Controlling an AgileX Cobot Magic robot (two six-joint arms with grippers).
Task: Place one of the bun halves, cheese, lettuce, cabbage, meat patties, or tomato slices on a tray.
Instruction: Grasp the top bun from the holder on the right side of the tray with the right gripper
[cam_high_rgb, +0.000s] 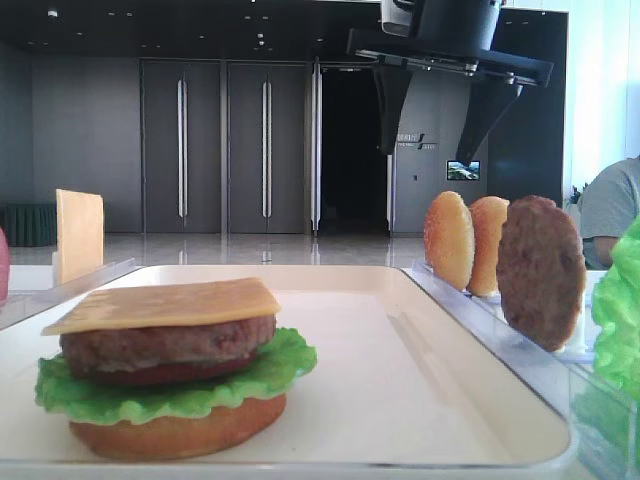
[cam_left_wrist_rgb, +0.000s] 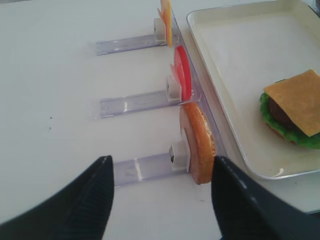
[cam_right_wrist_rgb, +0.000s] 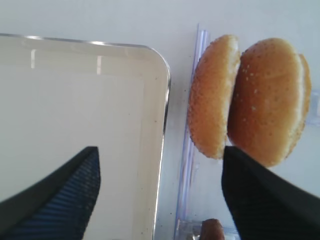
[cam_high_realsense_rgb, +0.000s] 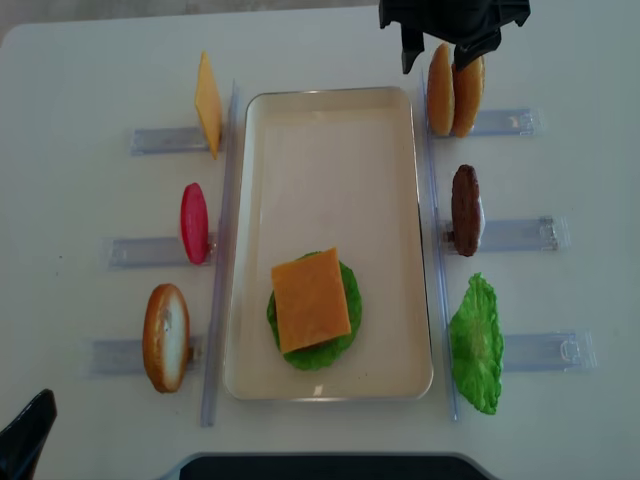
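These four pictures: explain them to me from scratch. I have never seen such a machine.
A two-armed robot builds a toy burger. One picture looks straight down, one sits low at table level, and two come from cameras on the arms' wrists. On the white table, the tray carries a stack of bun base, lettuce, patty and cheese. Clear racks beside it hold spare pieces on edge. The right pincer hangs open above two bun halves, holding nothing. The left pincer, also open and empty, waits near a spare bun base.
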